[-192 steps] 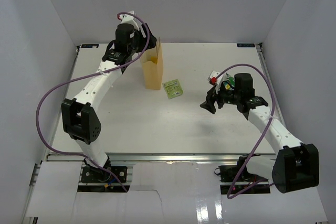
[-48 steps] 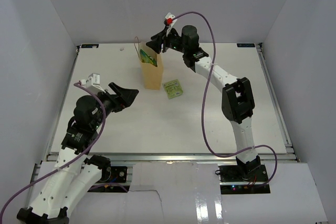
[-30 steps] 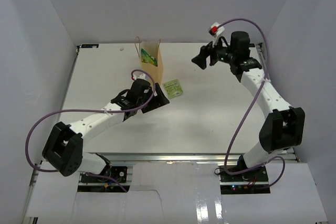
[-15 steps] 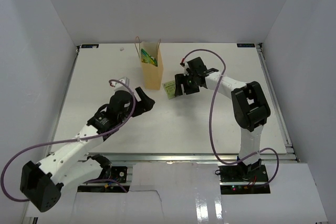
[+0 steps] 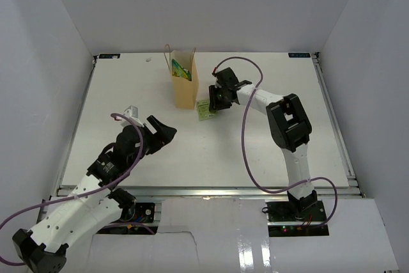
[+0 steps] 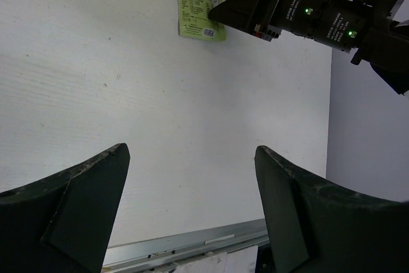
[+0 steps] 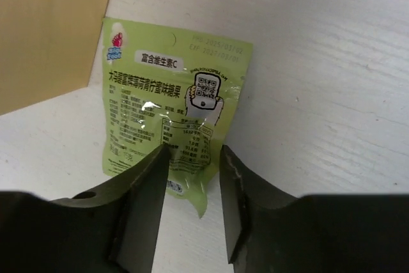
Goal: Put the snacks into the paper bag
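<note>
Your green packet [image 7: 171,116] read "富含维生素C" above a QR code and lay flat on the table [image 5: 255,145], just beside the paper bag [image 5: 186,89]. Your right gripper [image 7: 192,153] had moved over its edge, narrowly parted, not pinching. The left gripper [image 6: 192,158] gaped wide, pulled back.

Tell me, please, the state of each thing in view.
paper bag: upright, top open.
green-yellow packet: inside the bag, showing at its mouth.
light-green packet: lying flat beside the bag.
right claw: narrowly open, straddling the light-green packet's edge.
left claw: wide open, empty.
</note>
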Robot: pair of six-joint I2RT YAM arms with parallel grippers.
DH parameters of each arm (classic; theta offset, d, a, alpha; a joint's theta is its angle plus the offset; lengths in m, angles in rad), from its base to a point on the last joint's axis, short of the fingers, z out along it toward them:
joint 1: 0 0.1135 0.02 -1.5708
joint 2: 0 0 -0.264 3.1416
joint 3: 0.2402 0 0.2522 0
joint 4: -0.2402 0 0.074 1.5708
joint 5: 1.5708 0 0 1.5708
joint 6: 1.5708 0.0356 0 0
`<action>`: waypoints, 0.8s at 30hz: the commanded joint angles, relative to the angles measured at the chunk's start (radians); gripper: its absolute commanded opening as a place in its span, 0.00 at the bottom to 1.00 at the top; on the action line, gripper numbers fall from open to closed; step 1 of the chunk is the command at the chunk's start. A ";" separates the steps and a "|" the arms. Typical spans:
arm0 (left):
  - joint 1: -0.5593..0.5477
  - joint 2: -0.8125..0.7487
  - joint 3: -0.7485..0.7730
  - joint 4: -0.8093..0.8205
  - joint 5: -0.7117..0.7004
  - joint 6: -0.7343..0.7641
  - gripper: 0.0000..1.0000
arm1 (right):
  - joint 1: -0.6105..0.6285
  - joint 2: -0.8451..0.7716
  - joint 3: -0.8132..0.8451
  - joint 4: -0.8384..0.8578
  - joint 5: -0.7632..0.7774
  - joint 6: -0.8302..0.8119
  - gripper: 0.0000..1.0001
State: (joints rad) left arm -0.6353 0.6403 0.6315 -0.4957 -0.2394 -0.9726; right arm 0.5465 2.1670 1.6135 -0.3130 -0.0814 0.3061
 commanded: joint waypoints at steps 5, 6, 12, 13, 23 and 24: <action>-0.004 0.056 -0.006 0.115 0.060 -0.024 0.90 | -0.011 -0.038 -0.105 0.011 0.040 0.031 0.19; -0.004 0.061 -0.016 0.143 0.072 -0.040 0.91 | -0.028 -0.044 -0.118 0.012 0.039 0.031 0.16; -0.004 0.107 -0.116 0.403 0.150 -0.103 0.91 | -0.137 -0.137 -0.233 0.067 -0.199 -0.059 0.08; -0.004 0.122 -0.122 0.461 0.160 -0.110 0.91 | -0.154 -0.171 -0.280 0.102 -0.275 -0.080 0.08; -0.004 0.433 -0.098 0.715 0.310 -0.031 0.91 | -0.189 -0.407 -0.556 0.302 -0.782 -0.187 0.08; -0.004 0.468 -0.092 0.735 0.324 -0.025 0.91 | -0.191 -0.417 -0.563 0.333 -0.793 -0.174 0.08</action>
State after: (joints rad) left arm -0.6365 1.0668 0.5041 0.1261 0.0120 -1.0378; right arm 0.3485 1.8137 1.0691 -0.1059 -0.7071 0.1410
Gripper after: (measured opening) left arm 0.908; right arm 0.078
